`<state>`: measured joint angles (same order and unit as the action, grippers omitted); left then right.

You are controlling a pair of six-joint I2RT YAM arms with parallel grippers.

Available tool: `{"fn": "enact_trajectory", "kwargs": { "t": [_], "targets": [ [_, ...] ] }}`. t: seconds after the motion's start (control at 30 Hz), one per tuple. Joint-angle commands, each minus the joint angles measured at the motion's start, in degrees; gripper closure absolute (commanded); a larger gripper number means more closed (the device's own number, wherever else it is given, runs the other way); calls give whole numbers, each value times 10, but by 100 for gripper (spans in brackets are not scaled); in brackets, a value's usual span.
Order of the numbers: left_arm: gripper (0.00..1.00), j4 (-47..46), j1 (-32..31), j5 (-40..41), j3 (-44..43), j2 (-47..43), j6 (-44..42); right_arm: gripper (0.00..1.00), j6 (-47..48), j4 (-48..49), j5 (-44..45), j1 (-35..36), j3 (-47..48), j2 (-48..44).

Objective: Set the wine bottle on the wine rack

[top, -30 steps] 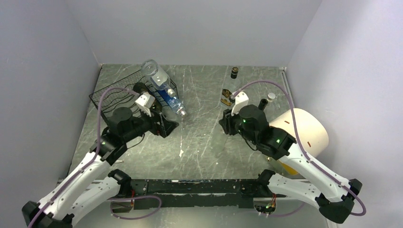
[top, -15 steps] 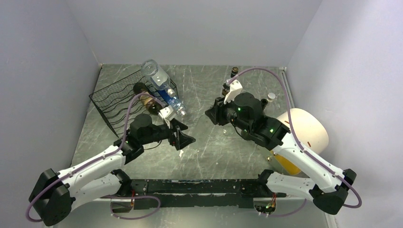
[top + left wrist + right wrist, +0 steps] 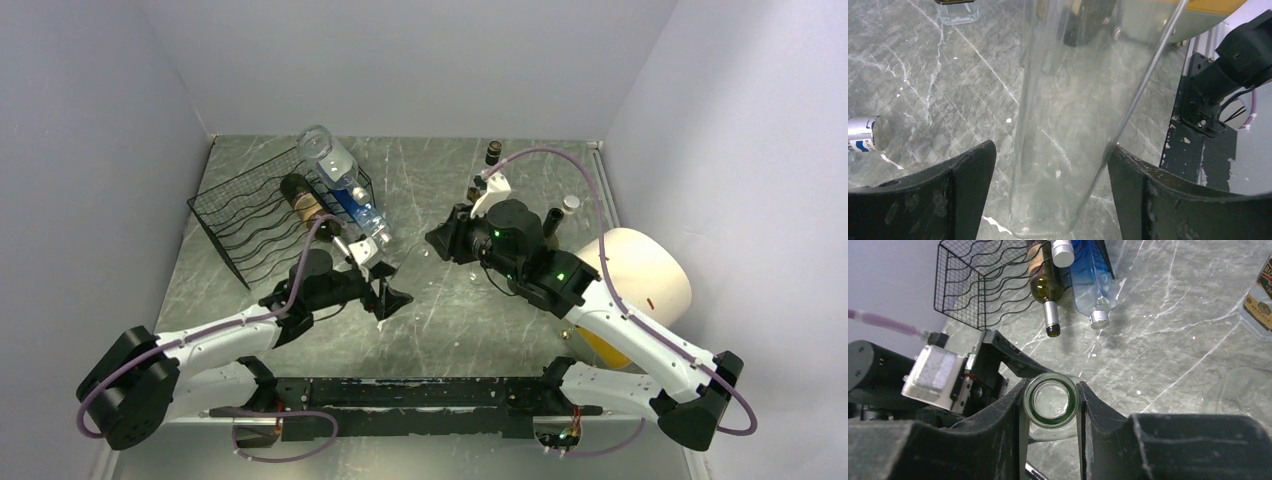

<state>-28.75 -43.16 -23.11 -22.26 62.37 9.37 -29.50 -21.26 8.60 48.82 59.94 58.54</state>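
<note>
A clear glass wine bottle point(image 3: 412, 268) hangs between my two grippers at mid-table. My right gripper point(image 3: 440, 243) is shut on its neck; the right wrist view shows the open green-rimmed mouth point(image 3: 1050, 401) pinched between the fingers. My left gripper point(image 3: 392, 291) is open around the bottle's lower body point(image 3: 1063, 125). Its right finger point(image 3: 1148, 190) touches the glass and its left finger point(image 3: 963, 185) stands apart. The black wire wine rack point(image 3: 240, 225) sits at the far left and also shows in the right wrist view point(image 3: 978, 275).
A dark bottle point(image 3: 300, 196) and a blue-tinted clear bottle point(image 3: 347, 192) lie on the rack's right side, necks pointing toward mid-table. Small bottles point(image 3: 478, 200) stand at the back right. A large white cylinder point(image 3: 640, 270) sits at the right edge.
My left arm has left the rack and swung right and nearer, bringing its open jaws around the clear bottle's body. My right arm has carried the bottle leftward.
</note>
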Motion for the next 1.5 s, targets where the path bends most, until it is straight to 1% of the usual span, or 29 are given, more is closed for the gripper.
{"fn": "enact_trajectory", "kwargs": {
  "t": [0.0,0.1,0.2,0.3,0.33,0.4,0.43,0.5,0.53,0.57,0.6,0.67,0.7,0.8,0.87,0.97,1.0,1.07,1.13,1.23,1.37,1.47],
  "targets": [
    [15,-51,-16,28,-1,21,-49,100,-41,59,8,1,4,-17],
    [15,-72,-25,34,5,31,-70,100,-48,64,6,1,-4,-24],
    [16,-70,-32,26,-2,39,-97,100,-50,66,0,1,-6,-29],
    [21,-53,-37,40,-21,41,-123,100,-50,59,-3,1,-5,-29],
    [25,-50,-38,49,-25,41,-131,100,-50,55,-4,1,-4,-29],
    [39,-48,-38,64,-31,41,-144,100,-49,46,-5,1,-4,-31],
    [48,-47,-38,70,-36,42,-152,100,-46,41,-7,1,-2,-33],
    [73,-42,-38,84,-47,44,-171,82,-31,29,-18,1,5,-34],
    [87,-41,-38,86,-53,46,-182,69,-20,20,-22,0,8,-36],
    [92,-41,-38,89,-58,45,-194,59,-9,12,-25,1,11,-38],
    [93,-41,-38,90,-62,45,-207,51,-2,4,-27,1,13,-42],
    [93,-41,-38,86,-72,41,-235,38,8,-16,-19,1,21,-53],
    [93,-42,-38,84,-76,38,-247,34,7,-22,-19,1,22,-61],
    [93,-39,-38,74,-87,27,-300,28,2,-40,-16,1,32,-82],
    [93,-47,-38,68,-91,20,-333,27,3,-56,-8,1,43,-93],
    [93,-93,-38,77,-90,13,-370,27,10,-74,8,1,54,-109],
    [93,-101,-38,68,-90,12,-392,26,16,-77,10,1,58,-114],
    [93,-83,-37,19,-95,14,-482,27,27,-89,11,0,71,-121],
    [93,-61,-38,-1,-108,20,-562,26,41,-99,5,1,86,-127],
    [93,-65,-37,-16,-124,29,-583,25,58,-108,-10,1,97,-130],
    [93,-90,-37,-70,-115,25,-606,24,73,-122,-23,1,98,-124],
    [93,-70,-37,-87,-112,22,-667,23,95,-141,-42,1,92,-109]
  ]
}}
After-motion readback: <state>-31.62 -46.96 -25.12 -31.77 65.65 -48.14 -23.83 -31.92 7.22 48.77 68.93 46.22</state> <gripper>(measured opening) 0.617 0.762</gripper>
